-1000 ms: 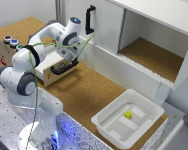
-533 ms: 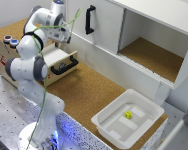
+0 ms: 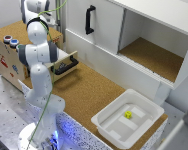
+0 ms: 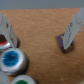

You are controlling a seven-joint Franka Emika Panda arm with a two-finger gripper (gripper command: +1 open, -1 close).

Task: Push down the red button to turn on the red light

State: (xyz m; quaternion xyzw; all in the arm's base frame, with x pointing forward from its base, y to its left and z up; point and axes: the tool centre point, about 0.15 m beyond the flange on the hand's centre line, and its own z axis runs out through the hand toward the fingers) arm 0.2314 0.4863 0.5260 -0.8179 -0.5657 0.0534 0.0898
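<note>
The red button (image 4: 3, 43) shows at the edge of the wrist view, partly behind one fingertip (image 4: 10, 36). The blue-centred button (image 4: 10, 59) and the green-centred button (image 4: 22, 80) sit beside it on the cork top. My gripper (image 4: 39, 43) is open and empty, hovering above the cork just beside the buttons. In the exterior view the buttons (image 3: 10, 40) sit on a wooden box (image 3: 6, 62) at the left. My gripper (image 3: 43, 14) is high over the back of that box, its fingers hard to make out.
A small purple object (image 4: 62, 41) lies on the cork by the other fingertip. An open drawer with a black handle (image 3: 66, 65) juts from the box. A white cabinet (image 3: 144, 45) stands behind, and a white bin (image 3: 106, 122) holds a yellow block (image 3: 128, 114).
The arm has swung from over the open drawer up and back toward the exterior view's left, and now stands over the top of the wooden box.
</note>
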